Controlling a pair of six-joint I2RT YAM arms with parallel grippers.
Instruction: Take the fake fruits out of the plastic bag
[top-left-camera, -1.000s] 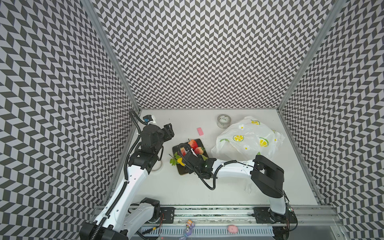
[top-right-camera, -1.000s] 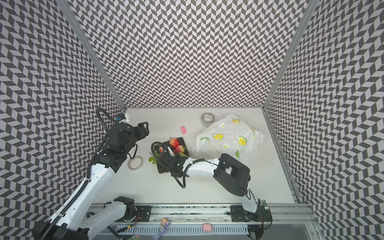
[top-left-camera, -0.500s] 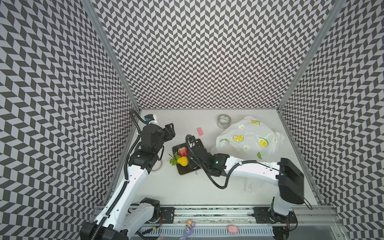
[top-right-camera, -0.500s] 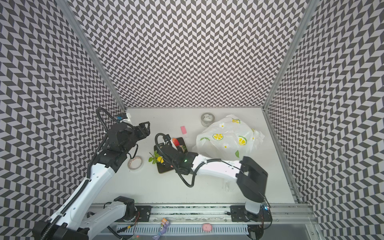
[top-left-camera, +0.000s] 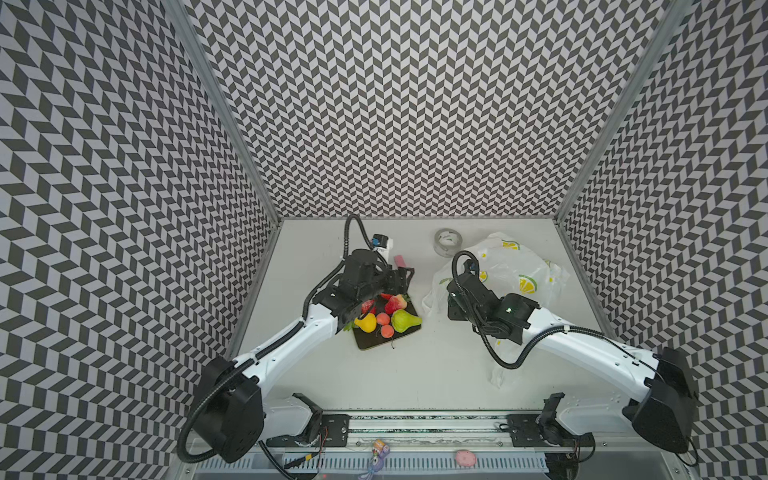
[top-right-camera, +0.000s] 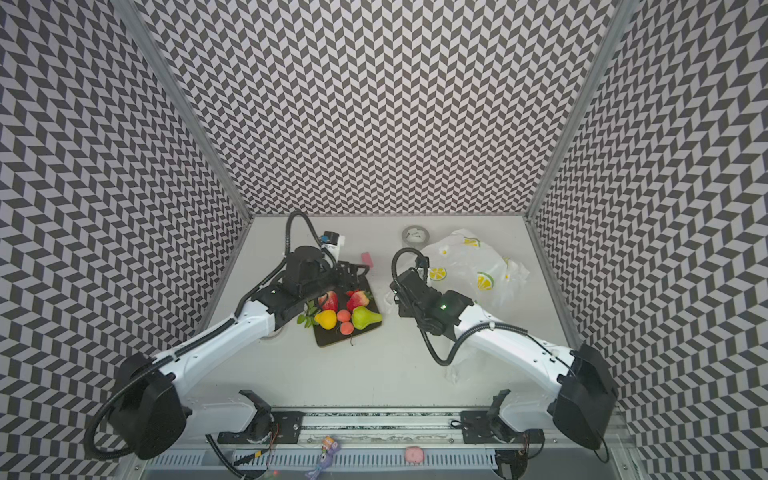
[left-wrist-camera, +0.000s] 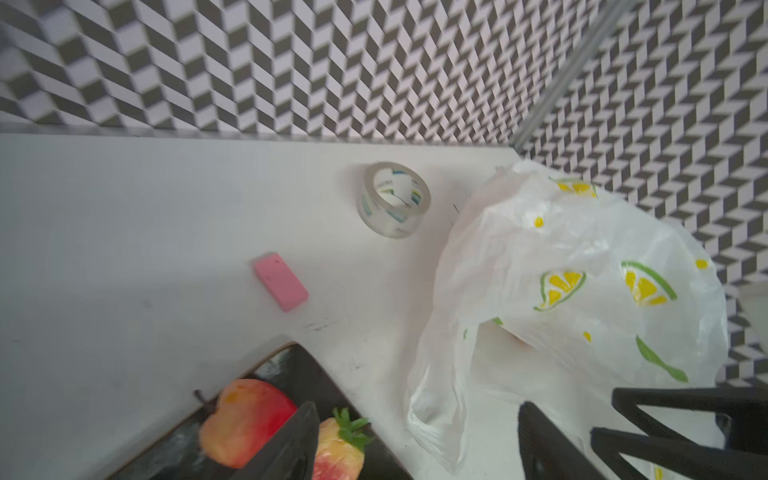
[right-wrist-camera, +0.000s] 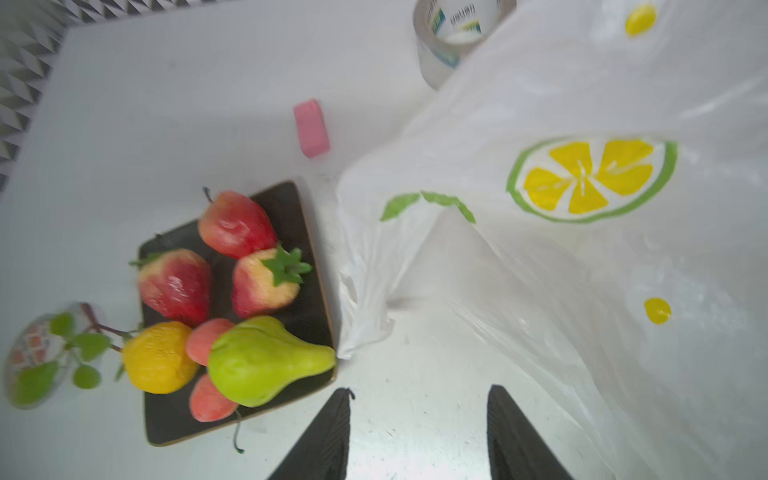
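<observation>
The fake fruits (top-left-camera: 382, 319) sit piled on the black tray (top-left-camera: 372, 341), left of centre, its far corner hidden under the left arm (top-left-camera: 291, 345). On the left gripper (left-wrist-camera: 415, 449) the jaws are apart and empty, and the right gripper (right-wrist-camera: 419, 436) likewise. The plastic bag (top-left-camera: 515, 266) lies far right, its inside impossible to see.

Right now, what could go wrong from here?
1. A loose edge of the plastic bag reaches the black tray beside the green pear; tugging the bag may drag the tray or roll the pear off.
2. The open left gripper hangs by the strawberries and could knock one.
3. The bag hides its contents; the open right gripper may pinch only film.
</observation>
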